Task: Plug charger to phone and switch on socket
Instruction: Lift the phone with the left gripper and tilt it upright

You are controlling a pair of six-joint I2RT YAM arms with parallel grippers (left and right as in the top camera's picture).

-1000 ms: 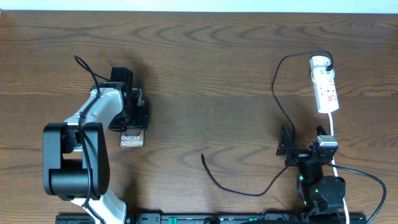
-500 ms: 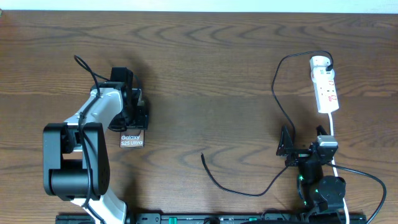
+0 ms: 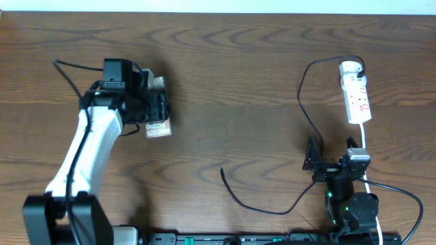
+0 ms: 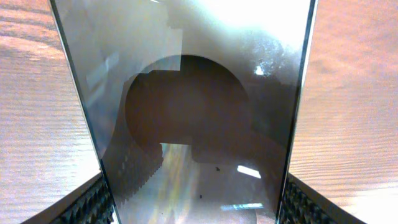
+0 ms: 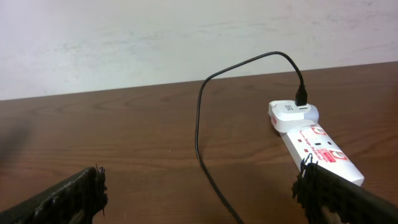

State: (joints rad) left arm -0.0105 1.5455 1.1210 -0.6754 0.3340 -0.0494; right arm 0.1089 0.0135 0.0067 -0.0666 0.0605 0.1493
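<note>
Brown wooden counter (image 3: pixel 238 54) carries everything. Left end effector (image 3: pixel 157 112) is clenched on the phone (image 3: pixel 157 128), likely to steady it for the charger (image 3: pixel 223 175) tip lying mid-counter. Right end effector (image 5: pixel 199 180) is spread wide, empty, near the socket (image 3: pixel 356 95).

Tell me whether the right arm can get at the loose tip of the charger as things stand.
Probably yes. The right gripper is open and empty, and the charger tip lies in the open to its left with nothing between them. Whether the arm stretches that far is unclear.
</note>
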